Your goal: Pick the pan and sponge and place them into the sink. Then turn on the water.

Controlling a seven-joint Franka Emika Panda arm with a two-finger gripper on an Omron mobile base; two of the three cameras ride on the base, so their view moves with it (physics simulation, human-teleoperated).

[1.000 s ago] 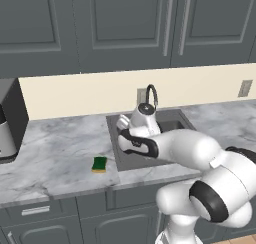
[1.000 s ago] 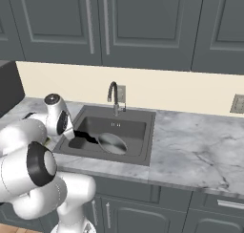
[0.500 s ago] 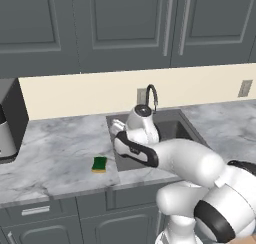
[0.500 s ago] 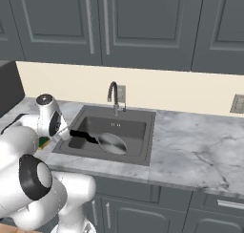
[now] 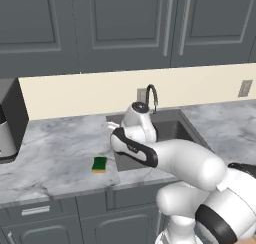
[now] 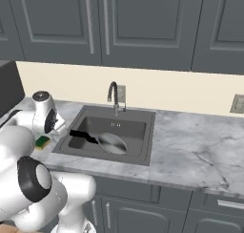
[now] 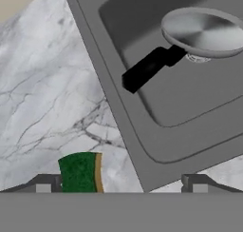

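Observation:
The silver pan (image 6: 113, 143) lies in the dark sink (image 6: 147, 143), its black handle (image 6: 82, 135) pointing at the left wall. The hand view shows the pan (image 7: 204, 30) in the basin and the handle (image 7: 147, 68) nearer to me. The green and yellow sponge (image 5: 99, 164) rests on the marble counter just left of the sink, also seen from the right base (image 6: 42, 142). My gripper (image 7: 121, 184) hangs open above the sink's left rim. The sponge (image 7: 80, 172) lies below, close to the left fingertip (image 7: 45, 183). No water falls from the faucet (image 6: 113, 93).
A dark appliance (image 5: 9, 120) stands at the counter's far left. Grey upper cabinets (image 5: 125, 23) hang over the counter. Wall outlets sit behind the faucet (image 6: 121, 92) and at the right (image 6: 237, 103). Bare marble counter (image 6: 200, 151) stretches right of the sink.
The hand has swung left, from over the basin to the sink's left rim, nearer the sponge. Pan and sponge have not moved. The jaws have stayed open.

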